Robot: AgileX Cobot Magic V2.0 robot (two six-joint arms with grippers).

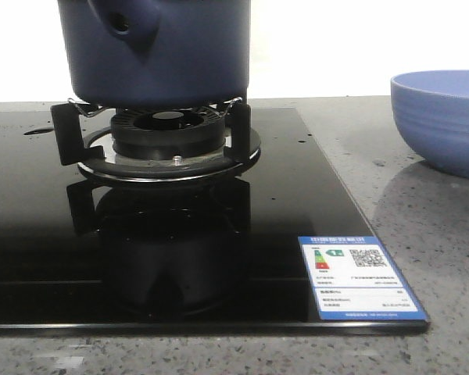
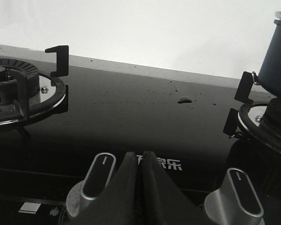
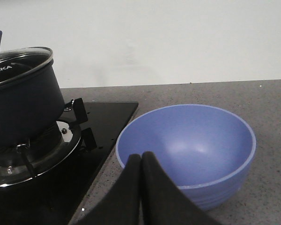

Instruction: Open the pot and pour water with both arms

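Note:
The dark navy pot (image 1: 160, 51) stands on the burner's black supports (image 1: 168, 137), its stubby hollow handle (image 1: 125, 23) facing me. In the right wrist view the pot (image 3: 23, 108) carries a glass lid with a metal rim (image 3: 21, 58). It also shows in the left wrist view (image 2: 277, 56). My left gripper (image 2: 140, 154) is shut and empty, above the stove's front between two knobs. My right gripper (image 3: 141, 155) is shut and empty, just in front of the periwinkle bowl (image 3: 189, 150). Neither gripper shows in the front view.
The black glass hob (image 1: 180, 258) bears a blue energy label (image 1: 359, 277). The bowl (image 1: 442, 117) stands on the grey counter at the right. Two silver knobs (image 2: 97, 176) (image 2: 241, 199) flank my left gripper. A second burner (image 2: 18, 91) lies left of the pot's burner.

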